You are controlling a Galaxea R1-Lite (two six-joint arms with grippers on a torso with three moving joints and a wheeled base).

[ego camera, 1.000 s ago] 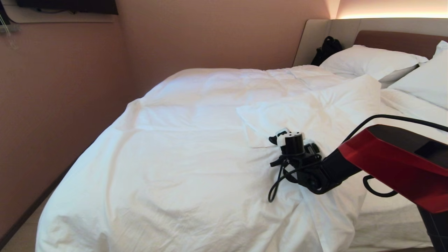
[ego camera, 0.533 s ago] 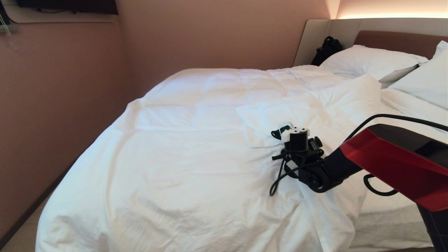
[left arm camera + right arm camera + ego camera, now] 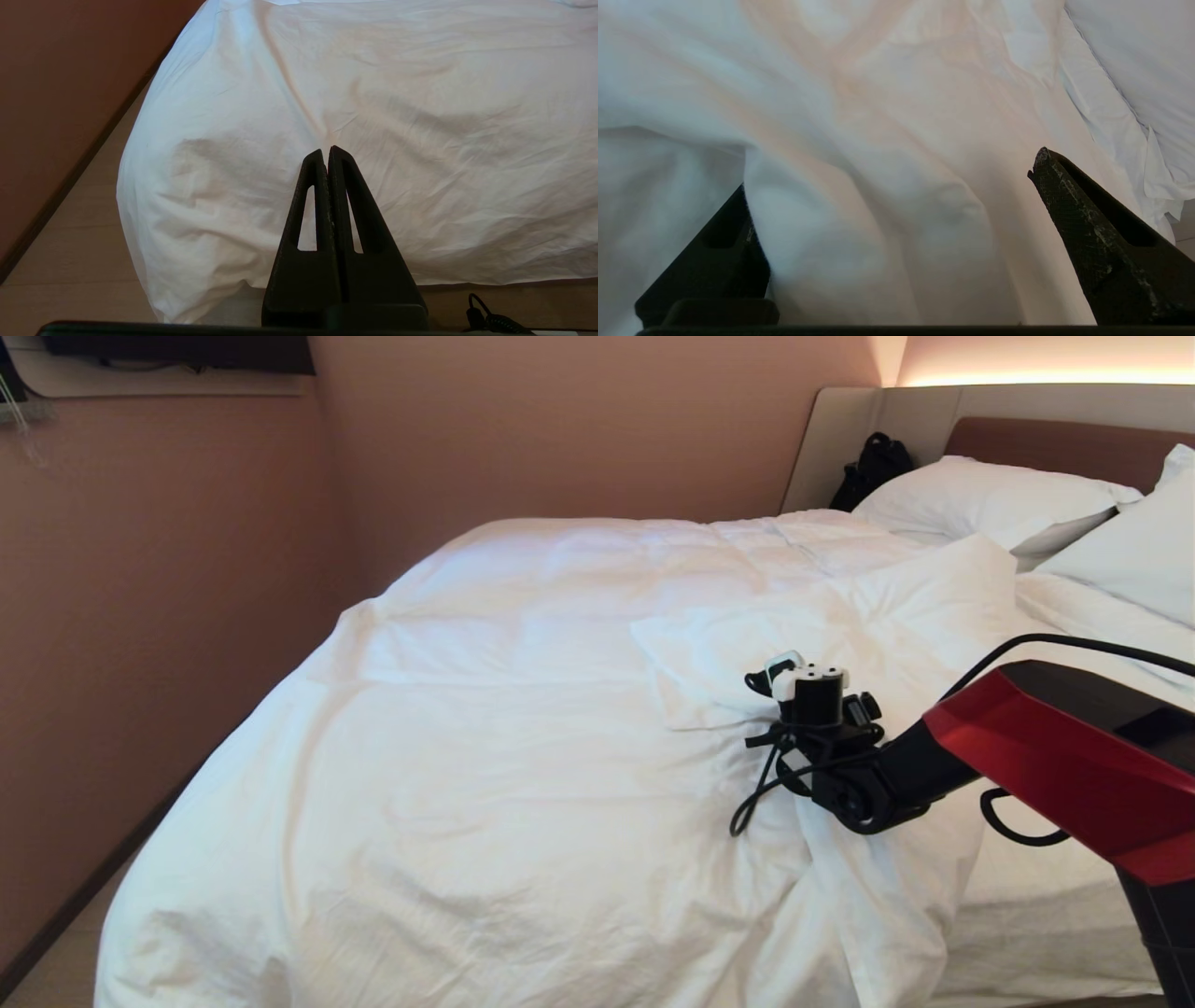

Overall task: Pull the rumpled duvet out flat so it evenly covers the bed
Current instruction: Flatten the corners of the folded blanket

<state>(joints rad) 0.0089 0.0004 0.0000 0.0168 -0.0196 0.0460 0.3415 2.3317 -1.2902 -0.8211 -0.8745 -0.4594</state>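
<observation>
The white duvet (image 3: 485, 737) lies wrinkled over the bed (image 3: 1055, 443), with one corner flap (image 3: 840, 625) folded back on top near the pillows. My right gripper (image 3: 794, 695) reaches in from the right and points down at the near edge of that flap. In the right wrist view the right gripper (image 3: 892, 170) stands open, a soft ridge of duvet (image 3: 878, 233) bulging between its two fingers; one finger's tip is sunk behind cloth. My left gripper (image 3: 325, 150) is shut and empty, parked low facing the duvet (image 3: 397, 116) hanging over the foot corner.
Two white pillows (image 3: 980, 499) (image 3: 1130, 551) lean at the headboard, with a black bag (image 3: 873, 467) in the corner behind them. Bare sheet (image 3: 1046, 905) shows at the bed's right side. A pink wall (image 3: 140, 616) runs close along the left; floor (image 3: 70, 261) lies beside the foot.
My right gripper has slid to the right and a little toward the headboard along the flap's edge, staying open. The left gripper and the duvet have not moved.
</observation>
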